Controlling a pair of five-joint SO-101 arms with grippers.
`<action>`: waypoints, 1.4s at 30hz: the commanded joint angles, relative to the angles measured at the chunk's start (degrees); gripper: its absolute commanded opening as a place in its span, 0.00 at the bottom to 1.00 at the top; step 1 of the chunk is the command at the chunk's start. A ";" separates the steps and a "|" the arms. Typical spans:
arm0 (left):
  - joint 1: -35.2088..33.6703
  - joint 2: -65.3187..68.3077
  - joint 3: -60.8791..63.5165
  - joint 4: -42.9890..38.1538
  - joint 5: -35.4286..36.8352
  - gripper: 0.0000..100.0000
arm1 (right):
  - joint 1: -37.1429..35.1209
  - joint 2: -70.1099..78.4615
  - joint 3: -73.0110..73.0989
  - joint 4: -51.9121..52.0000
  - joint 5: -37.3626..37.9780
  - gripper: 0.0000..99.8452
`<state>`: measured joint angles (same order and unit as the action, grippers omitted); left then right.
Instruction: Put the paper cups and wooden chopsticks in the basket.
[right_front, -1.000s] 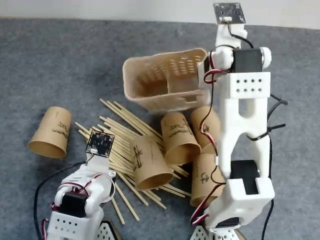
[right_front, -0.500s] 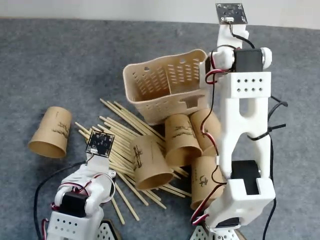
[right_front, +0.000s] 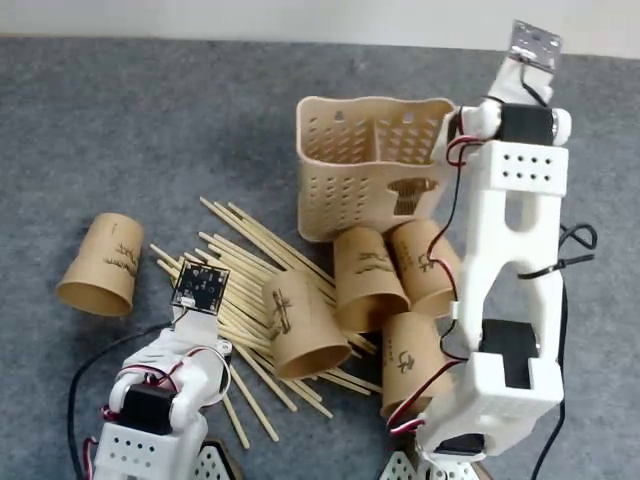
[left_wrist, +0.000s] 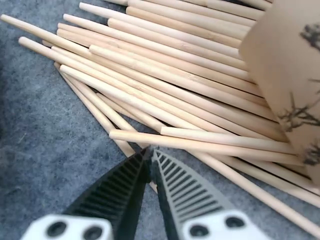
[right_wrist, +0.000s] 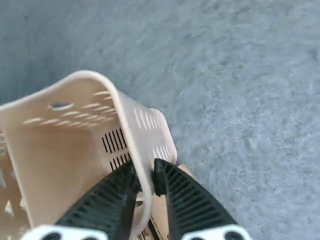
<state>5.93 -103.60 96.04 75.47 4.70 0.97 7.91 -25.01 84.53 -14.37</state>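
Clamping the beige slotted plastic basket, the right hand held it twelve o'clock of the brown paper cups; left hand sat closed, empty.

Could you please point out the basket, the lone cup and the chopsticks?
basket (right_front: 348, 192), high view, slotted side wall
lone cup (right_front: 104, 262), high view, middle of its side
chopsticks (left_wrist: 165, 86), left wrist view, middle of the pile
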 joint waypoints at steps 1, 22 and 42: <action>0.66 -0.57 1.10 0.26 0.35 0.01 | 3.65 -1.01 0.13 -3.21 -2.99 0.01; 0.66 -0.57 1.10 0.26 0.35 0.01 | -4.79 -1.19 -0.04 1.19 1.93 0.06; 0.66 -0.57 1.10 0.26 0.35 0.01 | -8.66 -14.02 -9.10 15.60 14.95 0.13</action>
<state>5.93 -103.60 96.04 75.47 4.70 -6.86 -0.70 -31.78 99.65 -1.45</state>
